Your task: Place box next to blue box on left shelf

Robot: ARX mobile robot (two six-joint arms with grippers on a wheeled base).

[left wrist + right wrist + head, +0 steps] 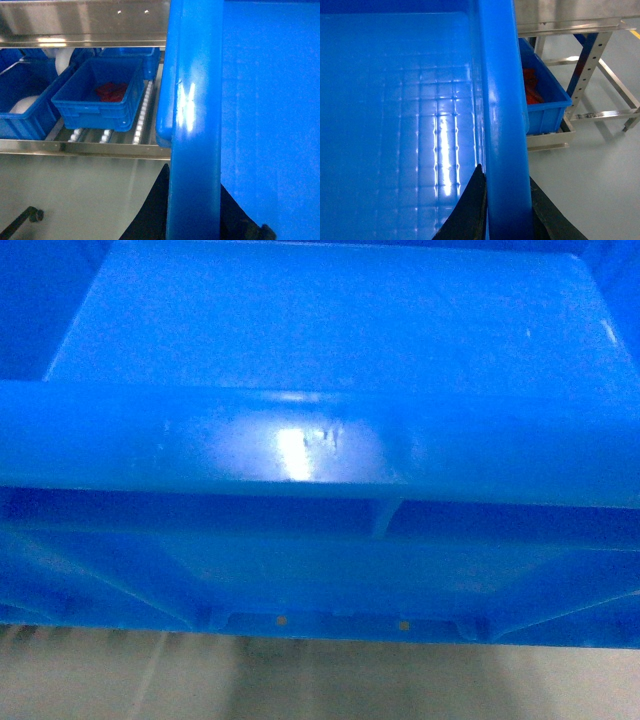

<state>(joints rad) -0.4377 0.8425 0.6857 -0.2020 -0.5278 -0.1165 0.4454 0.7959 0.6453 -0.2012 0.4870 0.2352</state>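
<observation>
The box (pixel 320 440), a large bright-blue crate, fills the head view, with its rolled rim across the middle and its smooth floor beyond. My left gripper (pixel 195 200) is shut on the box's left rim (pixel 196 125), one black finger on each side. My right gripper (pixel 505 175) is shut on the right rim (pixel 501 110) in the same way. In the left wrist view the left shelf (pixel 142 107) shows its white roller tracks just left of the held box. A smaller blue box (pixel 95 107) with something red inside stands on those rollers.
Another blue bin (pixel 22 107) stands at the far left of the rack, under a steel upper shelf (pixel 85 22). In the right wrist view a blue bin (pixel 545 100) with red contents sits on a low steel frame (pixel 590 75). Grey floor lies below.
</observation>
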